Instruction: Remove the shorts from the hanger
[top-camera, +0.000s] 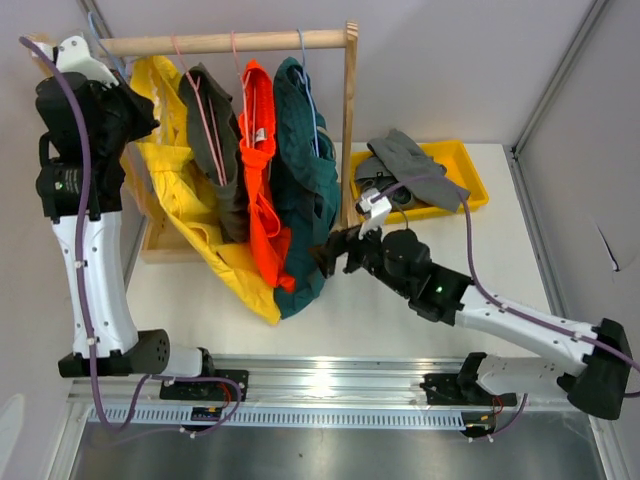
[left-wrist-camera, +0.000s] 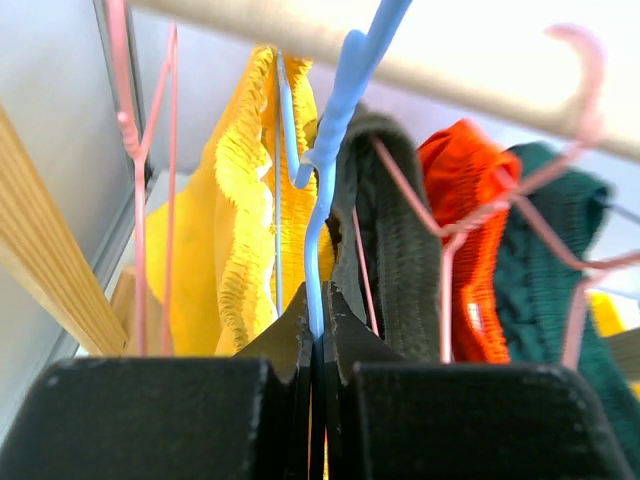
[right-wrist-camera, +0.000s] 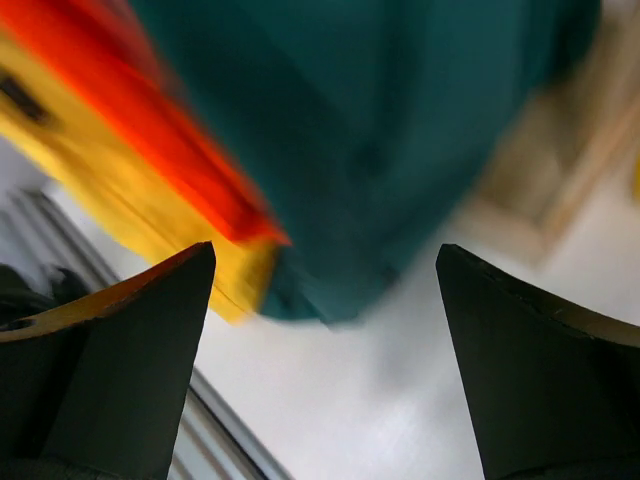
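Above the worktop (top-camera: 400, 320), yellow shorts (top-camera: 180, 190), olive shorts (top-camera: 215, 140), orange shorts (top-camera: 262, 200) and teal shorts (top-camera: 305, 200) hang from a rail (top-camera: 230, 42); grey shorts (top-camera: 415, 165) lie in a tray (top-camera: 470, 175). The left end effector (left-wrist-camera: 320, 295) clenches a blue hanger (left-wrist-camera: 340, 110), likely steadying it; the right end effector (right-wrist-camera: 322, 250), released, faces the teal pair.

Legible text: none for us, only a white tag (top-camera: 262, 134) on the orange shorts (top-camera: 266, 215) — print too small.
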